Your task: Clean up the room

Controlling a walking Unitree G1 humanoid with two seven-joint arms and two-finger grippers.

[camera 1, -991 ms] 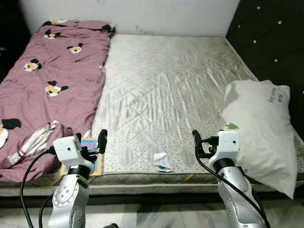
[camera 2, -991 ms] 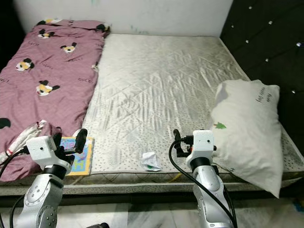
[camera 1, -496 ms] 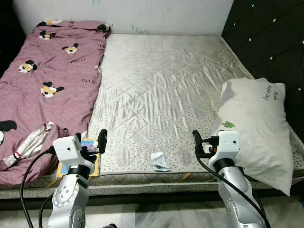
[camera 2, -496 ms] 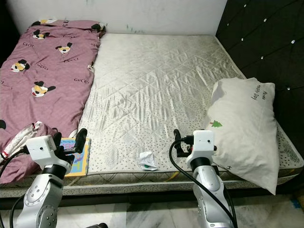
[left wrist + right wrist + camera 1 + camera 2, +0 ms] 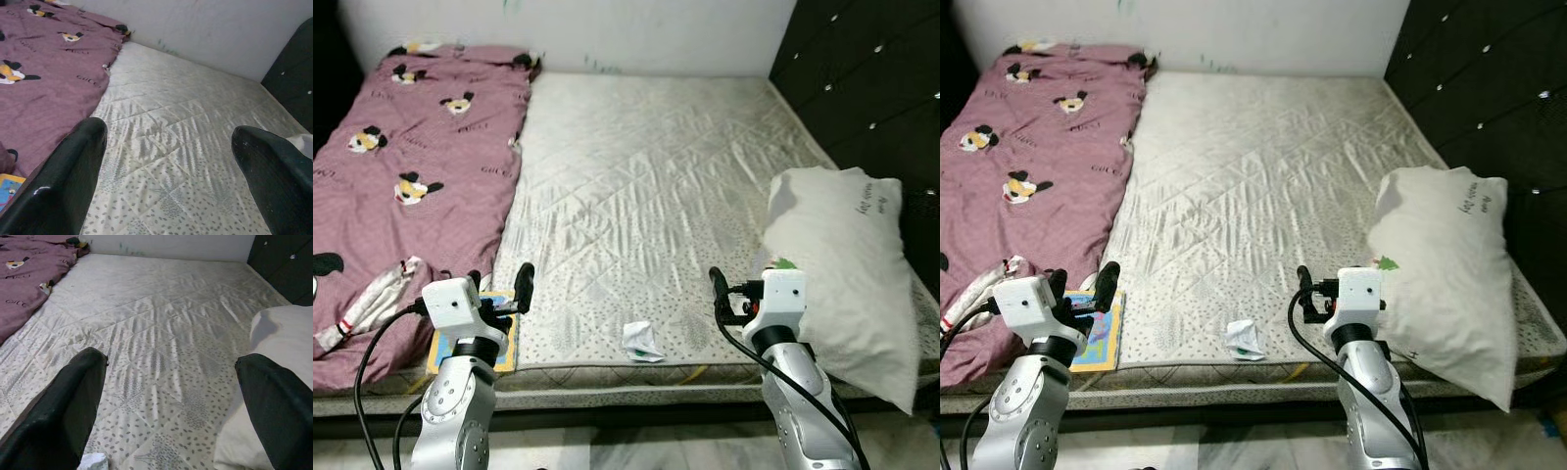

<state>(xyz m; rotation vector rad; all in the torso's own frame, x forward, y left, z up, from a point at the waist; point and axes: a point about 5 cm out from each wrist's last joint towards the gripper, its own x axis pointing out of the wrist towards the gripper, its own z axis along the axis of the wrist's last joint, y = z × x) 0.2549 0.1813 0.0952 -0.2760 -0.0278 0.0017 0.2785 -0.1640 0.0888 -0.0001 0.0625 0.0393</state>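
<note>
Both pincers, left gripper (image 5: 499,294) and right gripper (image 5: 729,294), wide open, empty; crumpled paper (image 5: 641,340) looks light, crushable, best pinched at its raised fold

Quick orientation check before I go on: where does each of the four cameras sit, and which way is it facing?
Left and right eye views: on the head, looking down at the mattress; both arms show.
Left wrist view: along the left gripper, open fingers, toward the purple blanket.
Right wrist view: along the right gripper, open, toward the pillow and crumpled paper.
Shared: the mattress appears in all four.
</note>
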